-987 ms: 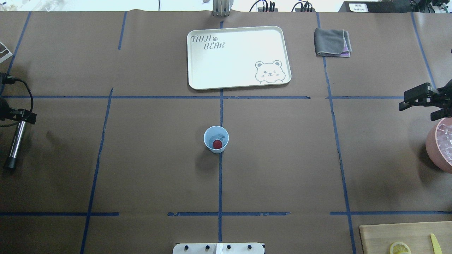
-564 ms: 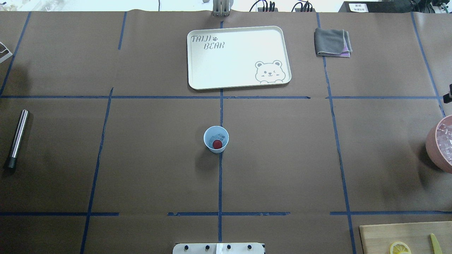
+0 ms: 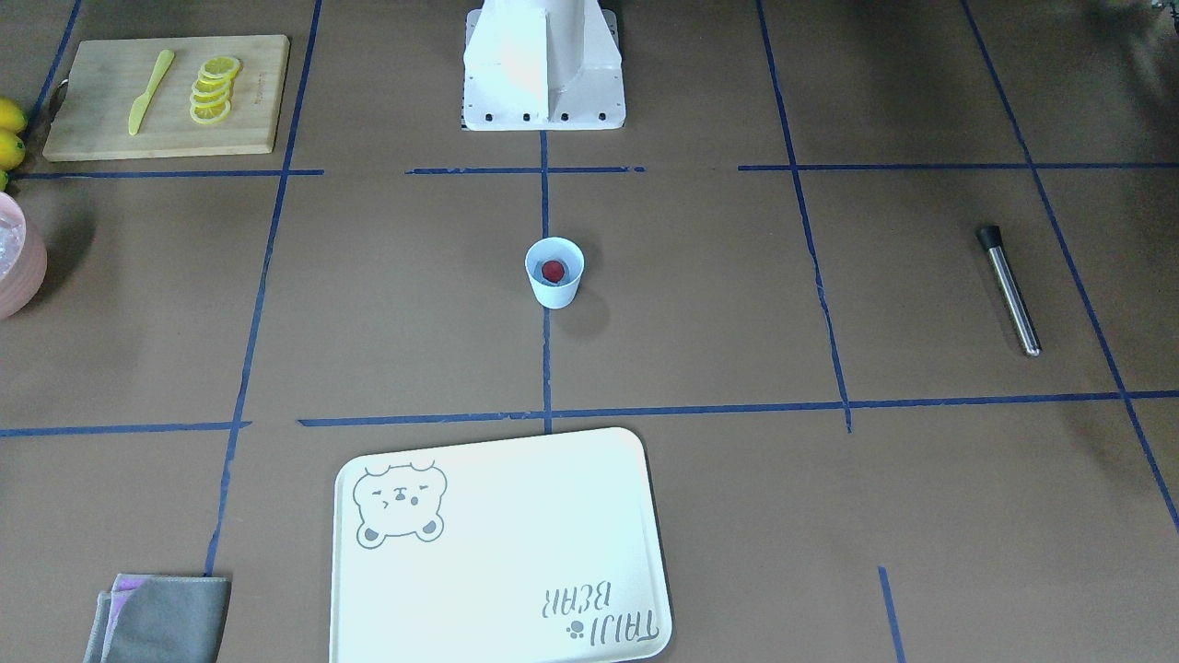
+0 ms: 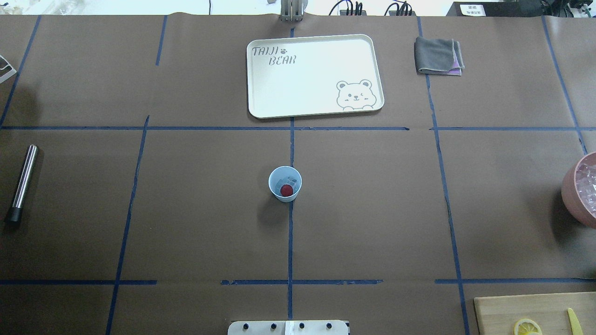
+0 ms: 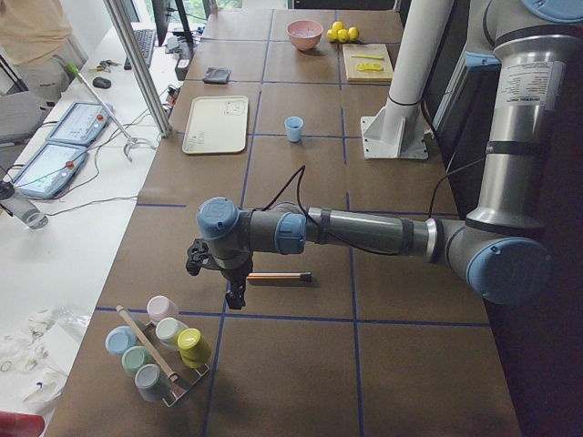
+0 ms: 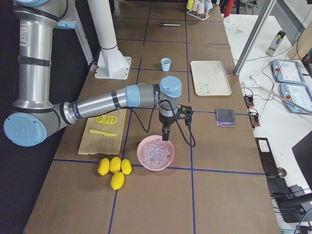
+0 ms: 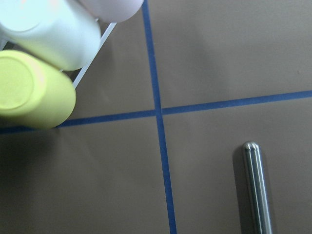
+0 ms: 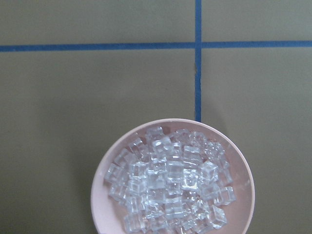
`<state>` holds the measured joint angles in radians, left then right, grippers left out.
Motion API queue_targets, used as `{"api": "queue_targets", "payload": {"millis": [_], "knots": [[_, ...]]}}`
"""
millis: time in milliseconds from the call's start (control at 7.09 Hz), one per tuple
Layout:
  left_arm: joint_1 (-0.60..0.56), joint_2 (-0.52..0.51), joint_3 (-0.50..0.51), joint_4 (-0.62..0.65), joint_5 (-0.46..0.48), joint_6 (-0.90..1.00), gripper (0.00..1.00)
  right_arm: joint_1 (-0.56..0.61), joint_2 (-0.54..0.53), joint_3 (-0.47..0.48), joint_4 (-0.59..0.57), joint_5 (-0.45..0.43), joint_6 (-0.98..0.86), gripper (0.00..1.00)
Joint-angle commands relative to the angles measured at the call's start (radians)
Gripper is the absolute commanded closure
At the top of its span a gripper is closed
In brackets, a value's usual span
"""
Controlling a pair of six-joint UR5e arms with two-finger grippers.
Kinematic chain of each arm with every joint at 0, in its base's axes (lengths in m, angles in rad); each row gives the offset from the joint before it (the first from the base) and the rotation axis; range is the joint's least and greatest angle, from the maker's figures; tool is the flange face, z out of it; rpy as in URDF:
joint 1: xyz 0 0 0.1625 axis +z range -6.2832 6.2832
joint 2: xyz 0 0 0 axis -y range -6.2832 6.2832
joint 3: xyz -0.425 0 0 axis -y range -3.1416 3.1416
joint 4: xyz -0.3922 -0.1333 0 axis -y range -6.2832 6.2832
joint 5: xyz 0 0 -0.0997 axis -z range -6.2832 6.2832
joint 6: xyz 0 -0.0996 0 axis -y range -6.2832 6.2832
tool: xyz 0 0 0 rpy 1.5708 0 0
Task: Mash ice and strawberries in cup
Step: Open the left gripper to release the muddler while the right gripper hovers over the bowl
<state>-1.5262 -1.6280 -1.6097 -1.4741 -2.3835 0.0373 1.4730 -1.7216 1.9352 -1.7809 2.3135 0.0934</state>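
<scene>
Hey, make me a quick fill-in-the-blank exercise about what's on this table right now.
1. The cup holds ice and one red ___.
2. The lemon slices lie on a wooden ___.
3. The tray has a drawing of a ___ in one corner.
4. The metal rod has a ___ tip at one end.
Missing words: strawberry; board; bear; black.
</scene>
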Motion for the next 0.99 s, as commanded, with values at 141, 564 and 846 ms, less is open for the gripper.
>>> {"api": "queue_targets", "payload": {"millis": [141,564,846], "knots": [[-0.026,0.039,-0.07,0.054,-0.029,0.012,0.0,0.029,-0.029,-0.038,0.008,0.027,-0.083,0.0],[-0.028,0.135,-0.175,0.046,0.001,0.013,0.0,0.038,-0.035,-0.039,0.009,0.046,-0.075,0.0],[-0.025,0.152,-0.237,0.046,0.095,0.003,0.0,0.038,-0.033,-0.042,0.009,0.047,-0.07,0.0]]}}
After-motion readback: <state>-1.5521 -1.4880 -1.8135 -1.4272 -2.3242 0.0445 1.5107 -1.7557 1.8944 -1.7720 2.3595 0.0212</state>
